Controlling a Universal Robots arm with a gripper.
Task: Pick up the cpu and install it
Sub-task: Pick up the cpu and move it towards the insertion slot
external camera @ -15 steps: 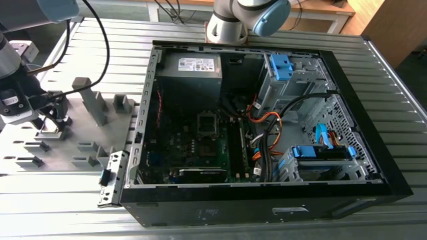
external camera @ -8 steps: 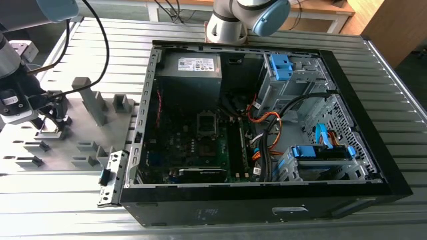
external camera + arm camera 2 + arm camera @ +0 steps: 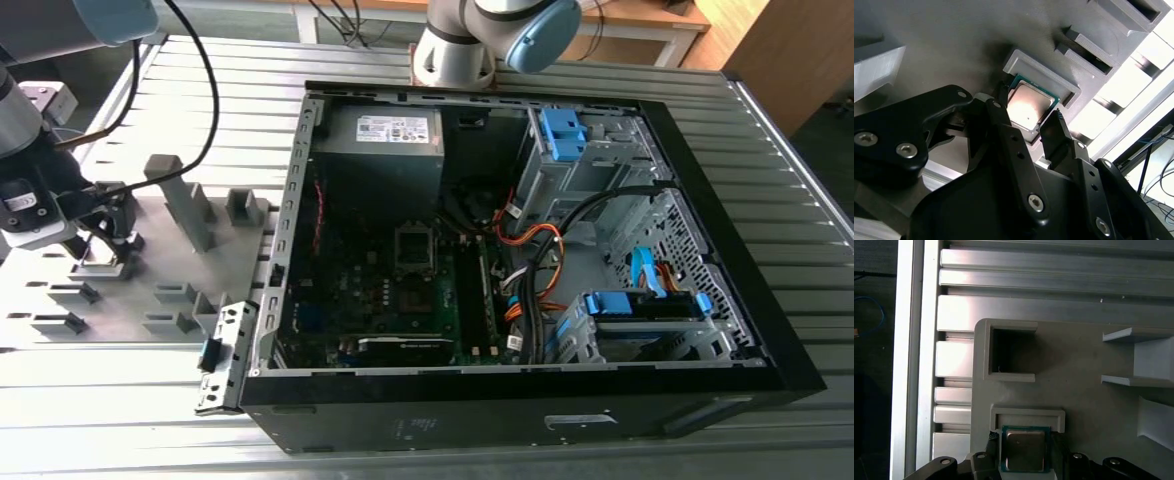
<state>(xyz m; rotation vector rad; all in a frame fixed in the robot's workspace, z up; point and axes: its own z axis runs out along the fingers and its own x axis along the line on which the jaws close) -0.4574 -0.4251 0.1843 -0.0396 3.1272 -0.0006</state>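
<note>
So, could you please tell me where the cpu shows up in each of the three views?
Exterior view: at the exterior view's left, beneath the gripper on the grey fixture plate; too small to make out.
Second wrist view: the cpu lies in its pocket, just beyond the gripper.
First wrist view: the cpu lies in the same pocket.
Shared landmark: the pocket's raised grey rim.
</note>
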